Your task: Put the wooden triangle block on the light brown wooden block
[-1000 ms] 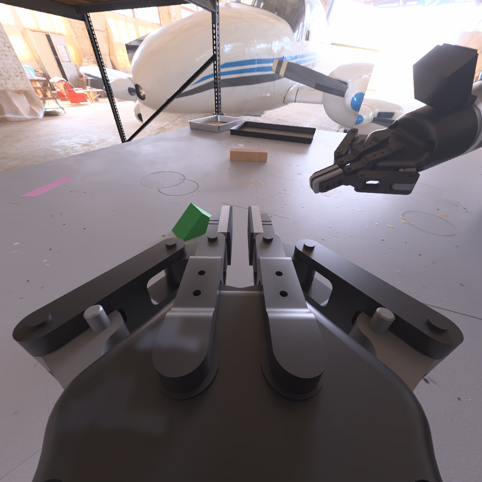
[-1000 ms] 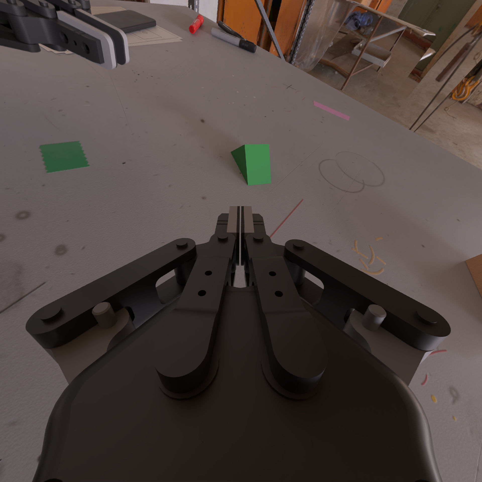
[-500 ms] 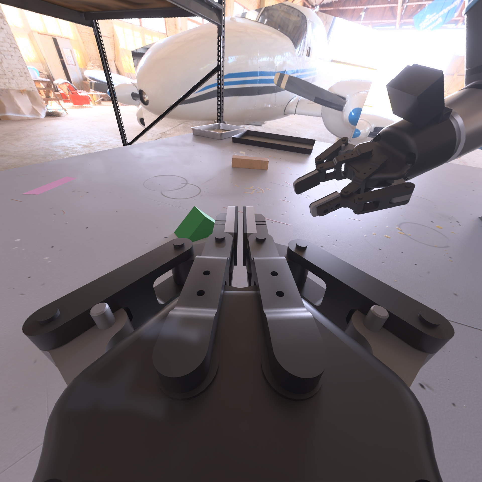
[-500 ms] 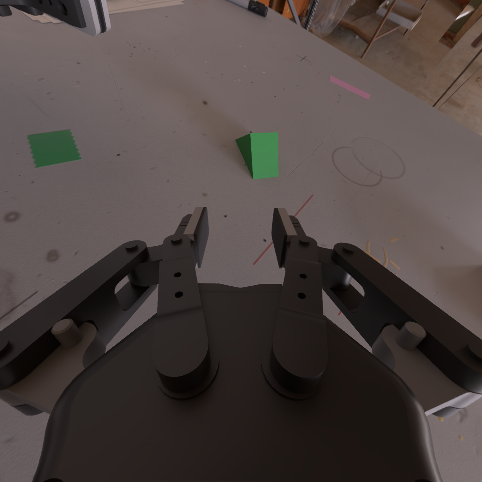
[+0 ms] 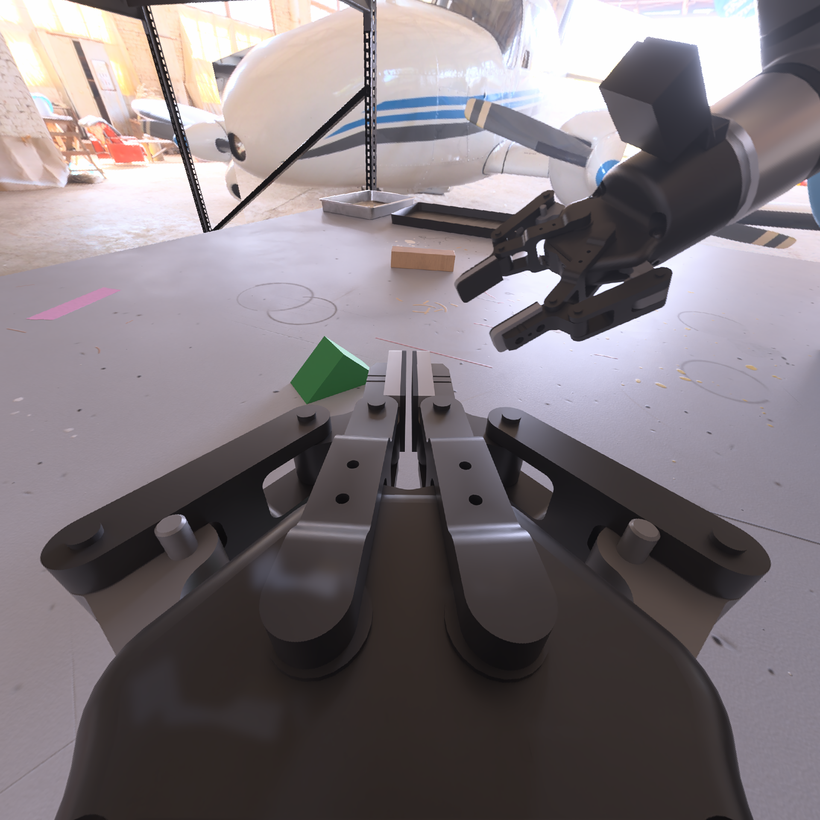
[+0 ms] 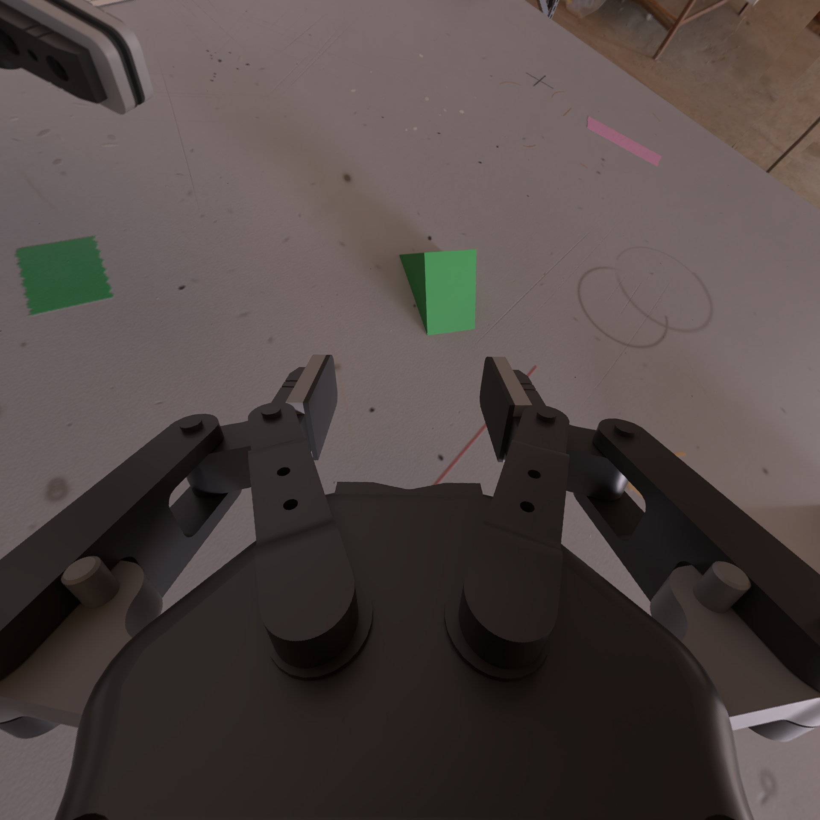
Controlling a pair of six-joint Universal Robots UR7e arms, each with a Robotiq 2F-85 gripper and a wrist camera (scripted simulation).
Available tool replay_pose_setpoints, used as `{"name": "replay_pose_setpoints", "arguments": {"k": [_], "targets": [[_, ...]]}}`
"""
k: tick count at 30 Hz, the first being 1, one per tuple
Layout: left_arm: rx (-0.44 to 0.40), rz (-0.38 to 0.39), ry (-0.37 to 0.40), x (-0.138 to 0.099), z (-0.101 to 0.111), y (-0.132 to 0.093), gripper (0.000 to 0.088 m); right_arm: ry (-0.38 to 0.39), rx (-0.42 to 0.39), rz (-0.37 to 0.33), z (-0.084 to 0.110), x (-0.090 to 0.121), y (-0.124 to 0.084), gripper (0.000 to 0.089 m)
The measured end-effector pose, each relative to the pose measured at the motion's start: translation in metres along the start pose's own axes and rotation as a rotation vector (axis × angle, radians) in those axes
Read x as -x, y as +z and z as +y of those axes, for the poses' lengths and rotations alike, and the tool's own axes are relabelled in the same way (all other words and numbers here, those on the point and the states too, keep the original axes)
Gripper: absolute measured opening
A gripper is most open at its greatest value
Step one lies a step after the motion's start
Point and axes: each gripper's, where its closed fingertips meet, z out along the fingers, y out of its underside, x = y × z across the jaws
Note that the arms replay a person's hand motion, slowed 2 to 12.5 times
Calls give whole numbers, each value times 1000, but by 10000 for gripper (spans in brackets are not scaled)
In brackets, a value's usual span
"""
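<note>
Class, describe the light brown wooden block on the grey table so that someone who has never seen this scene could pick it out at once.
Start at the white aeroplane behind the grey table, then drop to the table's far edge, where a metal tray and a flat black tray sit. Just nearer lies the light brown wooden block, a plain pale bar lying flat, unlike the green triangle block nearer the closed left gripper.

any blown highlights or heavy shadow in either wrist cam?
Left wrist view: the background behind the white aeroplane is blown out at the upper right, yet the green triangular wedge block and light brown wooden block read clearly. Right wrist view: dimmer, a soft shadow on the grey table beyond the wedge; straight edges bow.
</note>
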Motion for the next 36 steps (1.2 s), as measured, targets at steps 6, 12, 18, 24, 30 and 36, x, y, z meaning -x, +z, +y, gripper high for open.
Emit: {"name": "replay_pose_setpoints", "arguments": {"k": [6,12,18,24,30,36], "targets": [[3,4,11,-3,0,-1,24,-5,31,-26,-12,-5,13,602],[7,2,30,-5,0,-3,24,-12,79,-76,-23,-7,28,619],[13,2,45,-6,2,-6,23,-41,137,-121,-31,-9,45,628],[21,3,55,-7,6,-8,21,-92,208,-155,-35,-12,63,674],[30,7,62,-9,9,-9,14,-145,285,-171,-35,-16,80,709],[38,13,67,-10,12,-10,11,-187,347,-162,-33,-22,96,711]]}}
